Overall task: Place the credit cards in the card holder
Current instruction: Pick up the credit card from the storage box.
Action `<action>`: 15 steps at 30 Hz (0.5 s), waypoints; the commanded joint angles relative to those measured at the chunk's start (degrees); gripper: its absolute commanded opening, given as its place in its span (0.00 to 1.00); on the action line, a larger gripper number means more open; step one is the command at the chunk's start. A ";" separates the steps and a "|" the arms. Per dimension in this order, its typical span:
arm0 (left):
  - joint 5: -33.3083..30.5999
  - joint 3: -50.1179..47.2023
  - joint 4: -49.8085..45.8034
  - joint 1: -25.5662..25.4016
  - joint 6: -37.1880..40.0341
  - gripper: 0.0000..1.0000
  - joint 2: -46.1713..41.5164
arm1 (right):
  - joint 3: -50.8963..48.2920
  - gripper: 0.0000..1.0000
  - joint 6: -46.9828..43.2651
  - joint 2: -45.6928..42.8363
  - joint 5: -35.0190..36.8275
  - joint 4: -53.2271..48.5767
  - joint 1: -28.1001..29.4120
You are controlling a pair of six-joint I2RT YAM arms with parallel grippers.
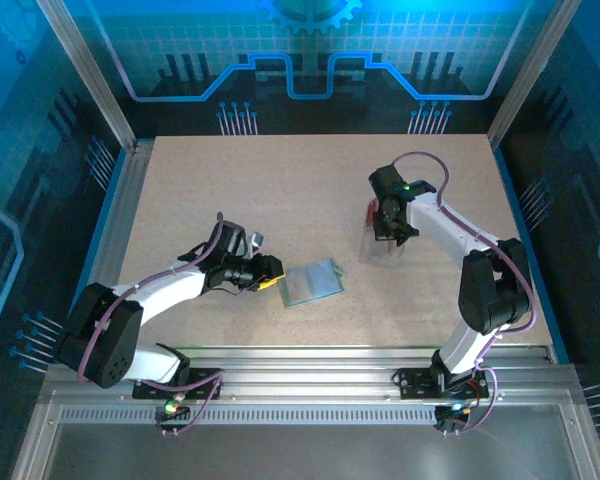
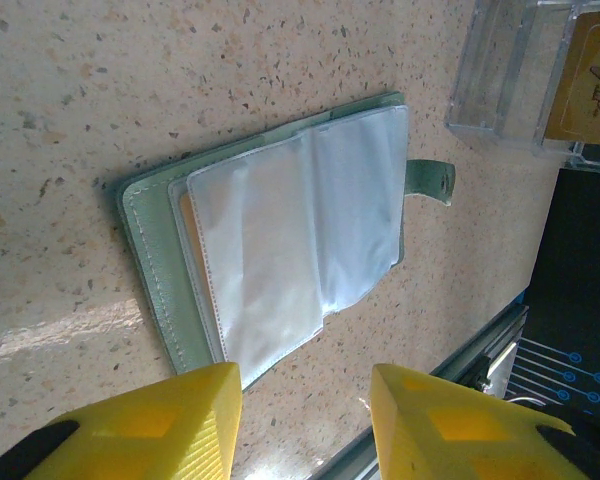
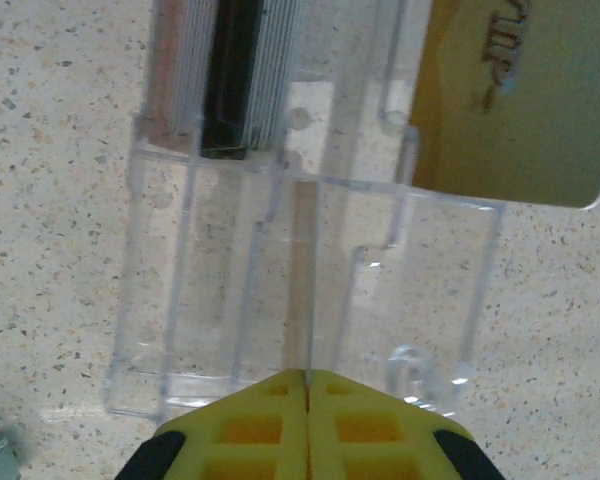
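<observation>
While my left pincer (image 2: 305, 425) hangs spread and empty just short of it, the card holder (image 2: 280, 240) lies open on the surface (image 2: 80, 90): one grey-green wallet with clear sleeves and an orange card edge (image 2: 183, 215) tucked inside. My right pincer (image 3: 305, 415) is pressed together at a single clear rack (image 3: 230, 330). One gold card (image 3: 520, 90) faces me, cropped. A bunch of cards (image 3: 230, 70) stands edge-on, too tight to count. A tan sliver (image 3: 302, 290) runs up from the tips; I cannot tell whether it is a card or a divider.
</observation>
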 commanded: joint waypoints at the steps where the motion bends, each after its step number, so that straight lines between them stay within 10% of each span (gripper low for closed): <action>1: -0.82 0.22 0.26 -0.19 0.68 0.39 -0.49 | 1.77 0.01 -0.53 0.66 1.55 -1.83 -0.61; 15: -1.08 1.88 -3.28 -0.28 4.35 0.46 1.15 | 4.10 0.00 -0.49 -7.34 -5.93 -2.95 0.25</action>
